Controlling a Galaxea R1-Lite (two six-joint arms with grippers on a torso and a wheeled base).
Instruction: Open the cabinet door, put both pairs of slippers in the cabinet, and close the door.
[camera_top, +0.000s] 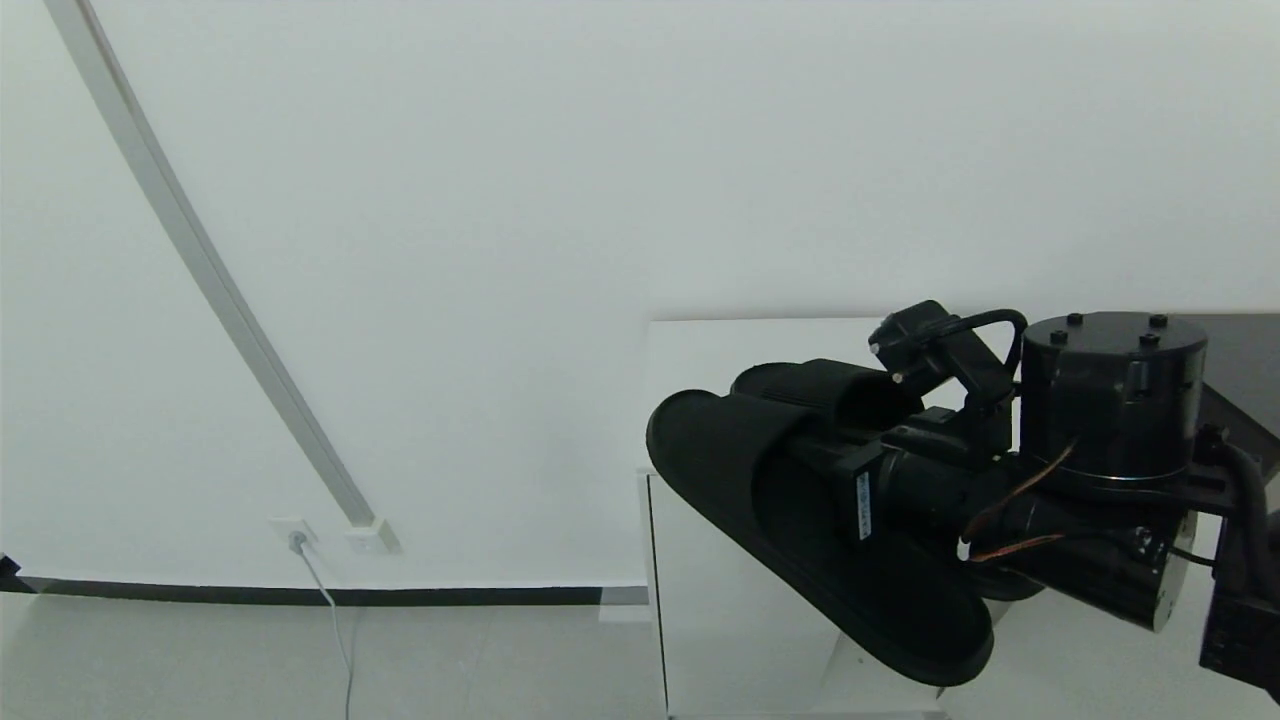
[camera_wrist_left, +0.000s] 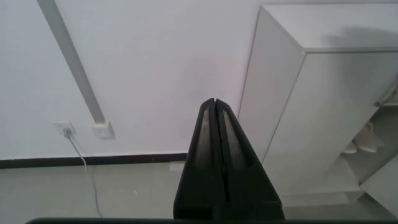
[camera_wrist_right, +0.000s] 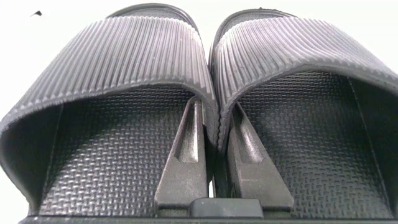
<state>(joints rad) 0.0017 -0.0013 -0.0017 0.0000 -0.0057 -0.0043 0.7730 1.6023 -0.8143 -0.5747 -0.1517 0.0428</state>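
Observation:
A pair of black slippers (camera_top: 760, 470) hangs in the air in front of the white cabinet (camera_top: 720, 620), held side by side and tilted. My right gripper (camera_wrist_right: 214, 109) is shut on the inner edges of both ribbed straps (camera_wrist_right: 118, 68), pinching them together. In the left wrist view the cabinet (camera_wrist_left: 311, 124) stands to one side with its front open, and a pair of white slippers (camera_wrist_left: 367, 140) lies on a shelf inside. My left gripper (camera_wrist_left: 215, 106) is shut with nothing between its fingers, off to the cabinet's left and facing the wall.
A wall socket (camera_top: 296, 540) with a hanging cable sits low on the white wall, below a slanted grey conduit (camera_top: 200, 260). Bare floor lies left of the cabinet. A dark surface (camera_top: 1240, 350) lies at the far right.

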